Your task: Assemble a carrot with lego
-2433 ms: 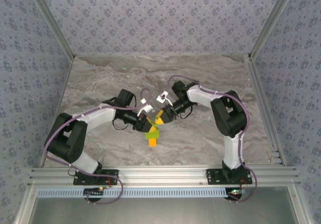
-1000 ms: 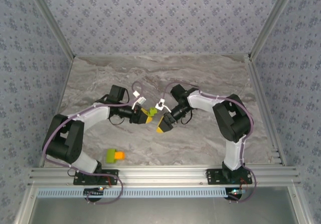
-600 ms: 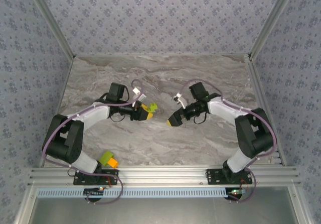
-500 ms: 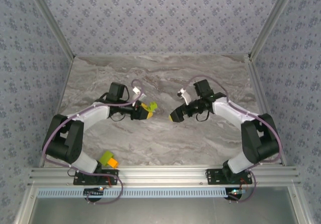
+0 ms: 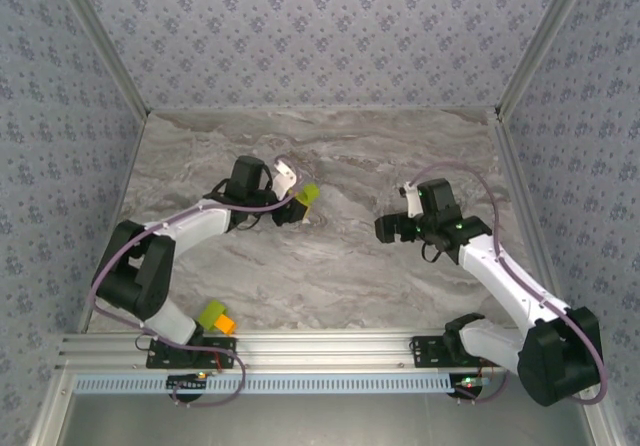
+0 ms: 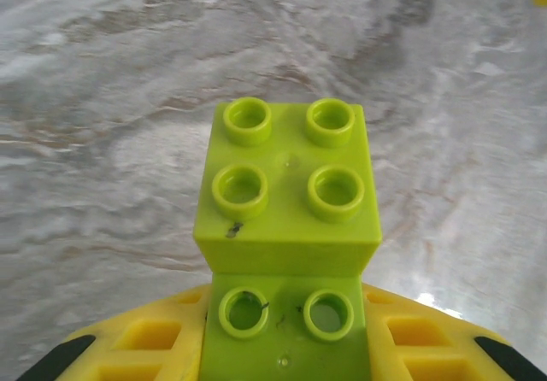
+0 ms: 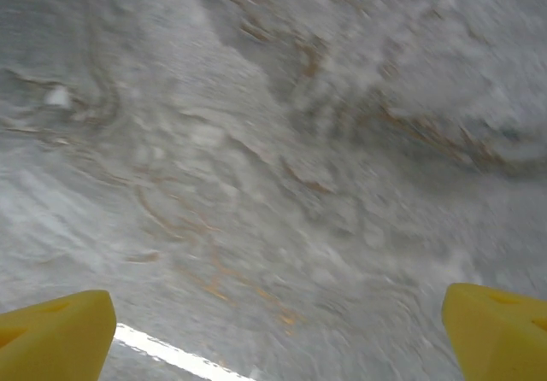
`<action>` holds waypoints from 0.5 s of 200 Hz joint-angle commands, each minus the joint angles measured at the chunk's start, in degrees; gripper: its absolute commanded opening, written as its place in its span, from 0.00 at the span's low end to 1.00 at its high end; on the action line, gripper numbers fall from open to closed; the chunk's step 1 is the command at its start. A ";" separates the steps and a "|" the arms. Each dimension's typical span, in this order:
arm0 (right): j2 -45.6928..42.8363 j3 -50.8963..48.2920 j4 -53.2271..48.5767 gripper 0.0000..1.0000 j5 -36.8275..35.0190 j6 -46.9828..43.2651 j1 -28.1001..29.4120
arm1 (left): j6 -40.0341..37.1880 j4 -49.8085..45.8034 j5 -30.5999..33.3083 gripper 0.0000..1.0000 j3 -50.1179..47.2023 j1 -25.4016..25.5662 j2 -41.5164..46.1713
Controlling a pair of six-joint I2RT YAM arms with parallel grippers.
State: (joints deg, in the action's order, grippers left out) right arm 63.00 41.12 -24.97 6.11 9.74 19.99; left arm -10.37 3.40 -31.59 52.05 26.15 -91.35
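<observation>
Overhead, the left gripper is clamped on stacked lime-green bricks above the marble table. The right gripper hovers well apart, its yellow fingertips spread wide. The carrot, green joined to orange, lies at the table's near edge beside the left arm's base

The counter lies open through the middle. The left end effector, clamping green lego, stands just left of centre. The right end effector, spread wide, stands right. The carrot sits near left.
</observation>
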 commanded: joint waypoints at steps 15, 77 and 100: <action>-0.42 -0.51 -2.21 1.00 -6.54 4.25 -0.23 | 1.54 4.47 7.73 0.19 2.00 0.81 -4.09; 1.53 -3.65 4.00 1.00 -5.40 7.24 -0.14 | 5.33 18.20 14.47 0.26 -2.07 3.07 -9.20; 3.25 -4.93 7.49 1.00 -4.45 8.18 0.19 | 4.91 21.51 16.80 0.31 -2.58 4.42 -10.76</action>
State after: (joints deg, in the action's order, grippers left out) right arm 64.69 37.58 -21.71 1.28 15.35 19.94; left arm -6.33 17.41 -18.31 50.13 29.30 -100.31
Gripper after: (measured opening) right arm 0.999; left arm 0.350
